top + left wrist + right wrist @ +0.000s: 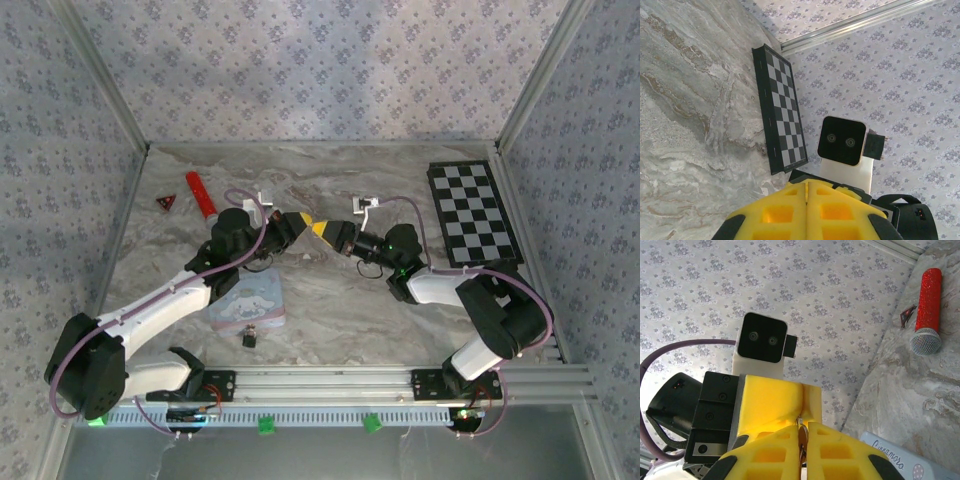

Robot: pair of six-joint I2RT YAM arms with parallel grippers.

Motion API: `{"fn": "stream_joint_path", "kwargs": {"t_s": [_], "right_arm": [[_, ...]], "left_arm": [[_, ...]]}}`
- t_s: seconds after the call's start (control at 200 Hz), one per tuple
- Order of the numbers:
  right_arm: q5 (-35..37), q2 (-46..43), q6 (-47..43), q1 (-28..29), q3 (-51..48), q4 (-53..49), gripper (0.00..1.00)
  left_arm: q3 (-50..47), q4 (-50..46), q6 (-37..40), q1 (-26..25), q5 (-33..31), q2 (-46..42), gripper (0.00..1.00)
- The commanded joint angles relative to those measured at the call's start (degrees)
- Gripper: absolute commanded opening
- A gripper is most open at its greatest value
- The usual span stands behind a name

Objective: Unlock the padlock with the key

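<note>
Brings shut left gripper (806,200) tip to tip with right gripper (801,440), clamped on a thin sliver, likely the key (801,431), probably to regrip it before approaching the padlock (250,337) beside the tin (248,305).

Matt marble-look table (335,300), glittery microphone (928,305) with metal mesh head, matt yellow plastic right gripper (803,432).

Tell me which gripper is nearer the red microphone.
Left. The left gripper lies right of the red microphone, mid-table; the right gripper meets it tip to tip from the opposite side, farther from the microphone.
</note>
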Motion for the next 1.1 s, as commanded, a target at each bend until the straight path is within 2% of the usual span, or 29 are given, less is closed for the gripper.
{"fn": "stream_joint_path", "kwargs": {"t_s": [0.0, 0.09, 0.135, 0.22, 0.265, 0.35, 0.455, 0.52, 0.655, 0.78, 0.94, 1.094], "right_arm": [[-0.5, 0.0, 0.4, 0.2, 1.2, 2.7, 0.04], [-0.6, -0.6, 0.0, 0.0, 1.2, 1.6, 0.00], [-0.4, -1.4, -0.7, -0.2, 1.1, -0.4, 0.00], [0.2, -3.5, -3.3, -0.7, 1.3, -8.1, 0.00], [0.2, -4.8, -5.5, -1.0, 1.5, -12.9, 0.00], [0.8, -8.0, -10.2, -1.5, 1.6, -21.8, 0.00], [2.4, -12.6, -17.1, -1.8, 3.1, -36.4, 0.00], [4.2, -15.5, -22.0, -1.8, 4.5, -45.3, 0.00], [8.1, -20.2, -31.3, -1.5, 7.8, -61.7, 0.00], [14.0, -22.8, -38.5, -0.6, 10.0, -73.8, 0.00], [17.2, -24.6, -41.3, -0.5, 9.2, -78.3, 0.00], [18.4, -25.0, -41.2, -0.5, 7.4, -77.8, 0.00]], "left_arm": [[-0.7, 1.9, 0.2, 0.4, -0.5, -0.9, 0.00], [-0.9, 2.1, 0.8, 0.4, -0.4, -0.9, 0.01], [-1.0, 1.8, 1.4, 0.4, -0.6, -1.1, 0.10], [-1.2, -0.6, 3.9, 0.6, -2.2, -1.9, 0.34], [-1.3, -3.1, 5.5, 1.5, -2.8, -2.6, 0.43], [-2.1, -6.6, 7.3, 4.5, -2.8, -4.2, 0.53], [-3.2, -10.4, 9.2, 8.7, -1.0, -6.3, 0.59], [-0.9, -19.7, 13.4, 9.9, -2.5, -8.0, 0.61], [7.4, -44.3, 23.8, 10.0, -11.1, -9.0, 0.66], [12.3, -59.4, 28.4, 10.0, -16.9, -9.5, 0.71], [15.3, -77.1, 26.6, 9.6, -24.4, -10.9, 0.76], [14.6, -89.0, 19.1, 7.0, -32.8, -13.9, 0.88]]}}
